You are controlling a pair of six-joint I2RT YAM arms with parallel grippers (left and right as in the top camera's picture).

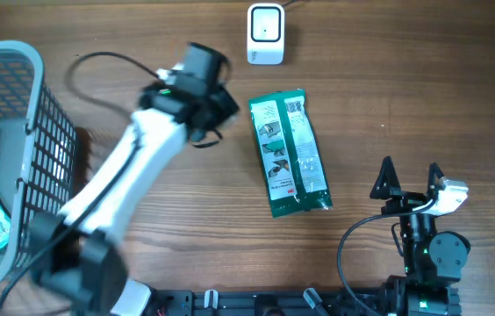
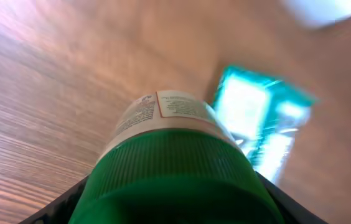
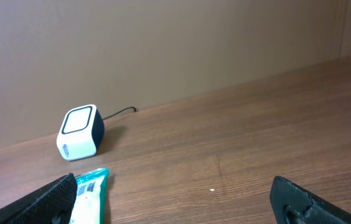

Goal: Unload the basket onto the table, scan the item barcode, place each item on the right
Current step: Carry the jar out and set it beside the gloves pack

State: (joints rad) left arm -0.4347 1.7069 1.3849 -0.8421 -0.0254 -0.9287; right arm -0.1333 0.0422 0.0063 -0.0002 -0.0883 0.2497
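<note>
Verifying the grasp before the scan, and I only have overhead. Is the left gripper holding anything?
Observer: Yes. The left wrist view shows the left gripper closed on a green-capped bottle.
Operator: Is the label showing?
Observer: A white label faces that camera, but the print is too blurred to pick out a barcode.

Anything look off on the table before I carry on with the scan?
Nothing stands out. The green packet lies flat and intact, a little skewed, near the scanner. The left gripper is clamped on a green-capped bottle with its cap on. No spill shows on the table. That wrist view is blurred.
</note>
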